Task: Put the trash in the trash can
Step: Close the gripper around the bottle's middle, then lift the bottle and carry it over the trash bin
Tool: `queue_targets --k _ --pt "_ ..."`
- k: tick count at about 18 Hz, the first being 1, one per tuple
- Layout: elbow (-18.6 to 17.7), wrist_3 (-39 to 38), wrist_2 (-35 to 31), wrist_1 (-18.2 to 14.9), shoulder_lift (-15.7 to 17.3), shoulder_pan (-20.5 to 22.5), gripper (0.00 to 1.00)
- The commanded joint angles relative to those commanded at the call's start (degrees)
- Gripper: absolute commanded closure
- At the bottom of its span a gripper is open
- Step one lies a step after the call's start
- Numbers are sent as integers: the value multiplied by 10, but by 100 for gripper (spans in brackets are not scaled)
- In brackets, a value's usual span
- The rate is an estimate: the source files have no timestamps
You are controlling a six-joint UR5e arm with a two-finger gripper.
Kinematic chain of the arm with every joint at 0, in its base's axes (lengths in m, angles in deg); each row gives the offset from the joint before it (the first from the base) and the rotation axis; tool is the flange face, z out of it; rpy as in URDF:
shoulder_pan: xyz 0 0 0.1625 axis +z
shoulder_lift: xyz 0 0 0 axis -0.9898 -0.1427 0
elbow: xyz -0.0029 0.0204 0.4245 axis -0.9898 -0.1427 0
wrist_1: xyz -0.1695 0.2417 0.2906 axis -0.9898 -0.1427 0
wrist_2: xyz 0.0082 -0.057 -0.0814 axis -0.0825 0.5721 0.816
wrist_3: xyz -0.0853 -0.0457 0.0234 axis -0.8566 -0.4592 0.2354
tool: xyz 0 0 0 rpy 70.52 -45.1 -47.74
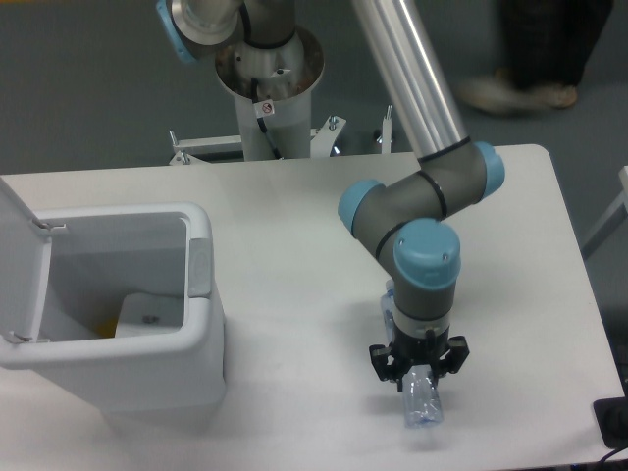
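Bottle, clear and bluish, hangs just above the white table in my grip in the lower right of the frame, its near end pointing toward the bottom edge. My gripper stands directly over its far end, pointing straight down, and my dark fingers sit on either side of the plastic, holding it. Above that, my wrist with its blue cap rises toward the middle right, and my grey forearm runs on up to the top of the frame. Over at the lower left, well apart from the bottle, stands the trash can, boxy and white, a grey tab on its right side, its lid swung open at the left edge. Something white lies inside on its bottom. Farthest back, at the top, is my metal pedestal.
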Motion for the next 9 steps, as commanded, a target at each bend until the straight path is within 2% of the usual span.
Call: queue_targets --k 3,4,7,9 --pt "50 -80 53 10 36 -2 44" --pt "54 -112 83 36 55 -3 44" --pt "53 -152 110 42 96 -24 44" --pt "55 -152 135 45 135 -44 44"
